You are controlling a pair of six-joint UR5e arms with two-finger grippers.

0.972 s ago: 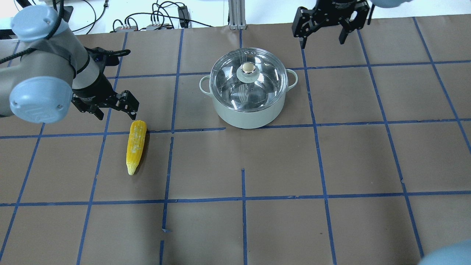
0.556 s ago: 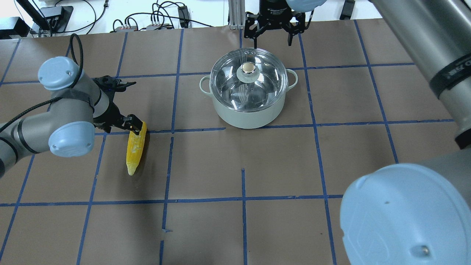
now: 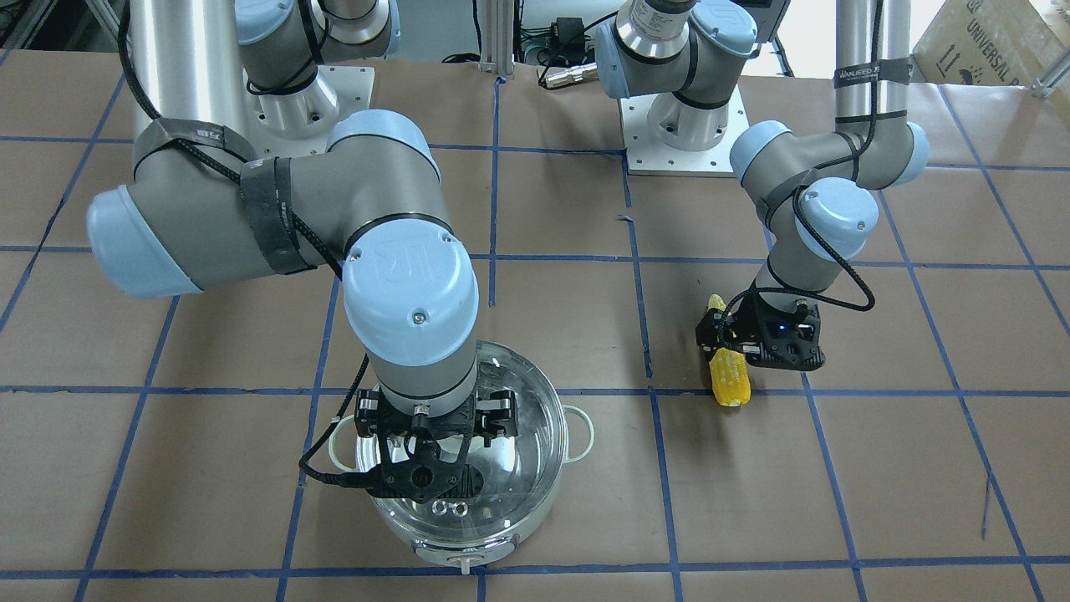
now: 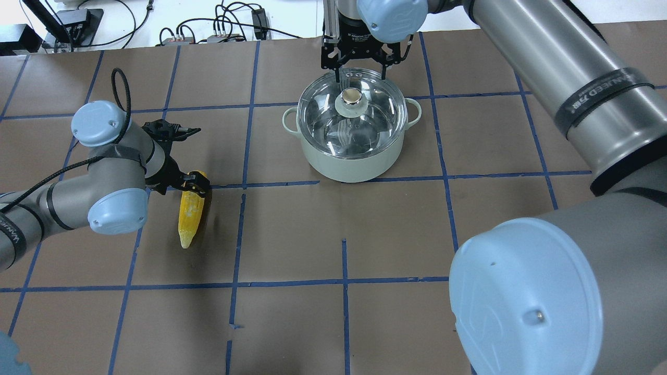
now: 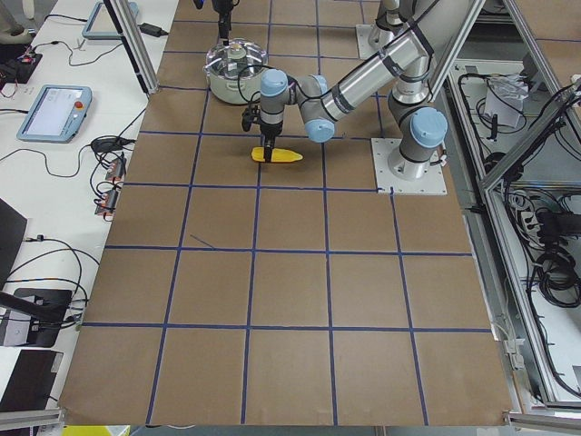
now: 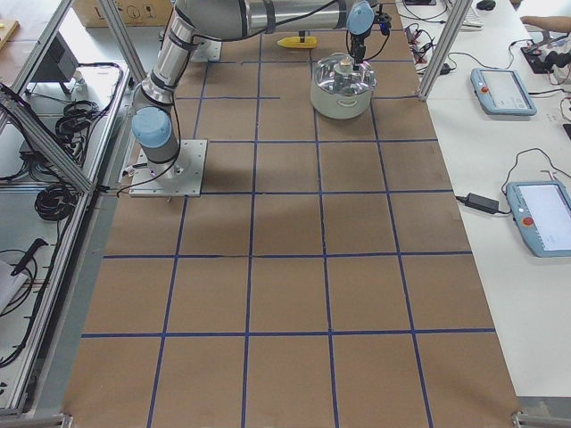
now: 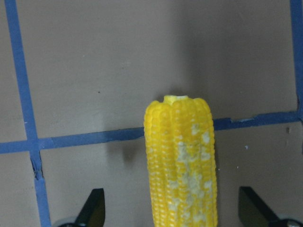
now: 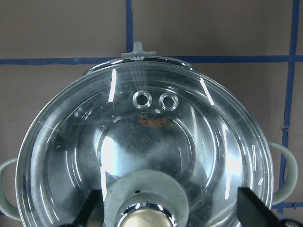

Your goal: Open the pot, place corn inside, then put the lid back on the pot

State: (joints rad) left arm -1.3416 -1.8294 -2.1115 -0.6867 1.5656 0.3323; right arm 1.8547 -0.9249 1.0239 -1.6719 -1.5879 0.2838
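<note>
The pot (image 4: pixel 354 159) stands at the table's far middle with the glass lid (image 4: pixel 372 122) on it and the gold-capped knob (image 4: pixel 351 96) on top. My right gripper (image 4: pixel 360 72) hovers open above the lid. In the right wrist view its fingers (image 8: pixel 253 208) stand either side of the knob (image 8: pixel 144 213). The corn (image 4: pixel 190 216) lies on the table to the left, tip toward the robot. My left gripper (image 4: pixel 188 182) is open, low over the corn's thick end. In the left wrist view the corn (image 7: pixel 182 161) lies between its fingertips (image 7: pixel 94 208), apart from both.
Cables and power boxes (image 4: pixel 219 31) lie beyond the table's far edge beside an aluminium post (image 4: pixel 329 21). My right arm's big elbow (image 4: pixel 526 297) fills the overhead view's lower right. The two arm bases (image 3: pixel 685 125) stand at the robot's side.
My right gripper swept in from the far right to above the lid. My left gripper came down over the corn's thick end. Corn, pot and lid have not moved.
</note>
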